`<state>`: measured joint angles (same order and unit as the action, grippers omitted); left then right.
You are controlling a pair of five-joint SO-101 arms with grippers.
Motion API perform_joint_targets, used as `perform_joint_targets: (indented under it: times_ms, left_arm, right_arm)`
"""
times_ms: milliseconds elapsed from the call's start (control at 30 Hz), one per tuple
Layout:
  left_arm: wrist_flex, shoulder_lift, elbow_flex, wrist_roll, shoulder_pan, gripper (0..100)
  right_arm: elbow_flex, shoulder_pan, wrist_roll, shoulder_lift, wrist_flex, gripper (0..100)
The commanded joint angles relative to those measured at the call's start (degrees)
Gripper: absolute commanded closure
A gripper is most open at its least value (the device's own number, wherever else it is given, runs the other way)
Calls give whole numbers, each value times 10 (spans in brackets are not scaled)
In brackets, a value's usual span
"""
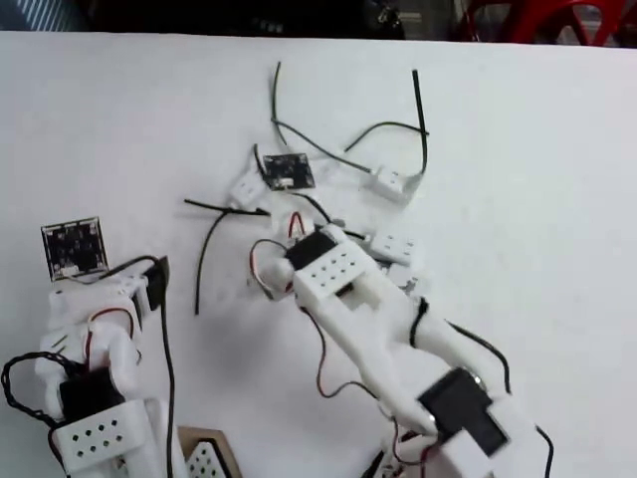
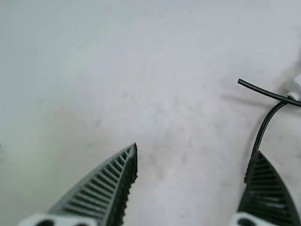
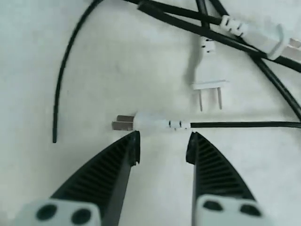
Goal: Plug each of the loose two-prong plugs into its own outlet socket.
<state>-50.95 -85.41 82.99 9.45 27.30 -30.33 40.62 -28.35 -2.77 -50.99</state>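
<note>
A white two-prong plug point(image 3: 143, 121) lies flat on the table just ahead of my right gripper point(image 3: 163, 143), which is open, its fingertips on either side of the plug's body without touching it. The plug's black cord point(image 3: 244, 125) runs off sideways. A second plug point(image 3: 207, 84) lies a little farther on, and a third point(image 3: 263, 40) rests among crossing cords. White outlet blocks point(image 1: 391, 182) point(image 1: 395, 244) sit at mid-table beside the right arm point(image 1: 333, 269). My left gripper point(image 2: 193, 157) is open over bare table, with a black cord end point(image 2: 265, 93) nearby.
A dark square board point(image 1: 289, 171), my right arm's wrist camera, is above the tangled black cords at the centre, and another point(image 1: 75, 247), my left arm's wrist camera, is at the left. A small white block point(image 1: 246, 189) rests next to the centre board. A loose cord point(image 3: 61, 80) curves beside the plugs.
</note>
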Motion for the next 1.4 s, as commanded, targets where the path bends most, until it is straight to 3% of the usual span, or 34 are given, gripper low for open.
perform_joint_targets:
  times_ms: [0,333,1133,1367]
  left_arm:
    - [14,-7,-4,4,1,645]
    - [14,-7,-4,4,1,645]
    - [14,-7,-3,4,1,645]
    - [14,-7,-3,4,1,645]
  right_arm:
    - [48,-7,-82,51,-3,837]
    - [178,-4,-207,106,-90,836]
    - [178,-8,-215,204,-46,836]
    - [180,32,-213,215,-80,840]
